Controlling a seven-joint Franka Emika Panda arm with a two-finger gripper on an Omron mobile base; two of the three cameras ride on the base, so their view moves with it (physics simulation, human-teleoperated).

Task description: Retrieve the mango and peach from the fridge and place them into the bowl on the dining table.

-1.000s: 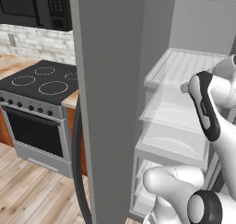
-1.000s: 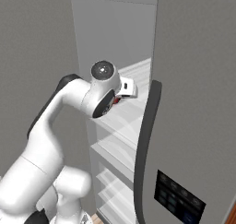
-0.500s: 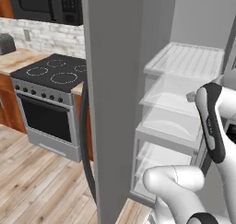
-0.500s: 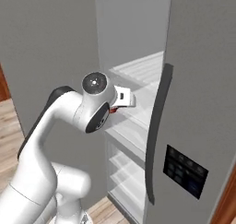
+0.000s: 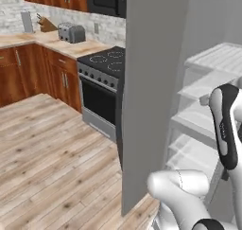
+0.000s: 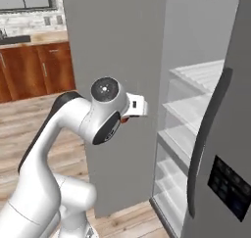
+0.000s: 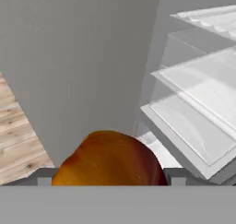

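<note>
Backing away from the fridge (image 5: 151, 82), the base has carried both cameras out and round since 1 s ago, so the stove (image 5: 101, 77) now sits mid-picture in the left base view and much more wood floor (image 5: 52, 148) shows, with a toaster (image 5: 71, 33) and knife block (image 5: 47, 23) on the counter (image 5: 61, 45) beyond. Its doors stand open, 1 grey door edge-on between arm and stove, the other with dark handle (image 6: 206, 139) and black panel (image 6: 230, 187) at the right of the right base view; clear shelves (image 6: 196, 109) look bare. In the hand view an orange-red fruit (image 7: 109, 159) sits low against the gripper (image 7: 109, 178), seemingly held, though whether the fingers clamp it I cannot tell; mango or peach is unclear
</note>
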